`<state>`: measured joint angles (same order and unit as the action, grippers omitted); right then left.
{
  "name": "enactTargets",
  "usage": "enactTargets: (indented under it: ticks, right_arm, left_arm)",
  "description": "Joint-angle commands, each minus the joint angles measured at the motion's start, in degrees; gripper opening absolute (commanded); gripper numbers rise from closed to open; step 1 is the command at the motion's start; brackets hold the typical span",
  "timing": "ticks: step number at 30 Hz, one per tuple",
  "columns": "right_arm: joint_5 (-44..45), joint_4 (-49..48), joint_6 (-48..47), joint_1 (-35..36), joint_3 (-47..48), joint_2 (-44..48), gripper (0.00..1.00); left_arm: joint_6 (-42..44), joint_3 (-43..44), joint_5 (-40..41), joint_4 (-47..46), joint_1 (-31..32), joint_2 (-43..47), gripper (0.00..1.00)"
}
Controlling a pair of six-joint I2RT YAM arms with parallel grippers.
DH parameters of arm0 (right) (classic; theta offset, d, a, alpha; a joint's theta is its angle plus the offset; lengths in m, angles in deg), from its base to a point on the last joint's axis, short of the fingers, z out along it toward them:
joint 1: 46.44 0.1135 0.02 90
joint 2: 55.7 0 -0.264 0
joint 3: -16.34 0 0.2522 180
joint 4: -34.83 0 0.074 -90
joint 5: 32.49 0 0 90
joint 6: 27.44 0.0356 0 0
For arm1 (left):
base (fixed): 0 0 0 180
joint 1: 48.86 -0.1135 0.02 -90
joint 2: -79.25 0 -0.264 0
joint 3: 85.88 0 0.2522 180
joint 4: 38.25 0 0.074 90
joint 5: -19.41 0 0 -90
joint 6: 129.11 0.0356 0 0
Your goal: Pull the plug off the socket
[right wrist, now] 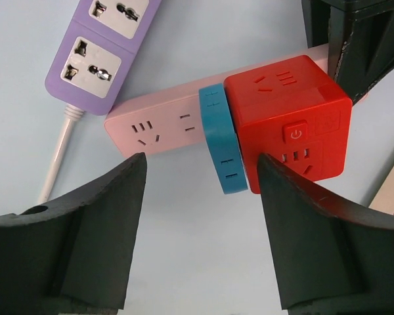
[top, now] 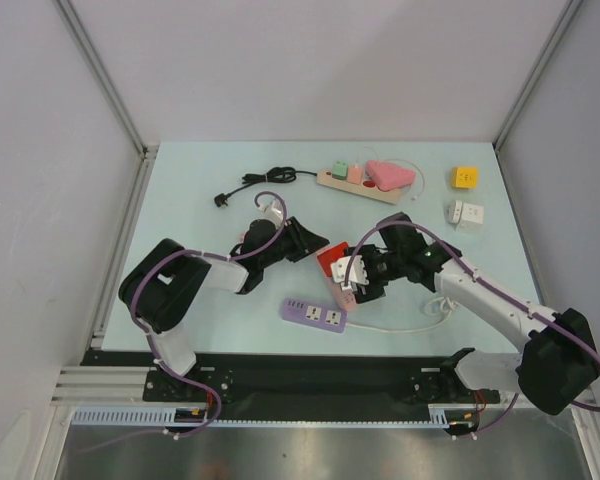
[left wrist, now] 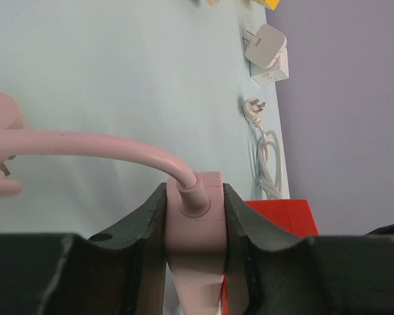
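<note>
A pink socket strip (right wrist: 161,125) is held up off the table with a red cube plug (right wrist: 285,121) and its blue part (right wrist: 220,144) seated on it. In the top view the red cube (top: 330,260) sits between both grippers. My left gripper (left wrist: 194,193) is shut on the pink strip's cable end (left wrist: 196,216), with the pink cable (left wrist: 85,144) running off to the left. My right gripper (right wrist: 200,161) is open and empty, hovering over the strip just short of the blue part. In the top view the left gripper (top: 308,244) and right gripper (top: 358,280) stand close together.
A purple power strip (top: 315,315) lies in front with a white cable (top: 435,310). At the back are a beige strip with plugs (top: 352,180), a pink triangular piece (top: 390,175), a black cable (top: 265,182), a yellow cube (top: 466,178) and white adapters (top: 466,213).
</note>
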<state>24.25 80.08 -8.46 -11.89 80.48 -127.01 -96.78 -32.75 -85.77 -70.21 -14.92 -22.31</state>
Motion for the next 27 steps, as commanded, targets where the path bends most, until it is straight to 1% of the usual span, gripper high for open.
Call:
enactTargets:
  ticks: [1,8,13,23,27]
  right_arm:
    - [0.21,0.86,-0.87,0.87,-1.41,0.73,0.72]
    - [-0.41,1.74,-0.96,0.88,-2.64,2.23,0.60]
    - [-0.41,1.47,-1.05,0.79,-2.91,1.96,0.57]
    - [-1.37,4.28,-2.01,1.75,-3.78,1.52,0.51]
    - [-1.38,4.81,-2.10,1.93,-4.31,2.66,0.49]
  left_arm:
    - [0.98,0.09,-0.38,-3.33,0.08,1.10,0.00]
    - [0.98,0.09,-0.38,-3.24,0.08,0.75,0.00]
    - [0.98,0.09,-0.38,-3.15,0.08,1.01,0.00]
    - [1.16,0.26,-0.29,-2.98,0.08,1.01,0.00]
    - [1.24,0.26,-0.20,-2.98,0.08,0.92,0.00]
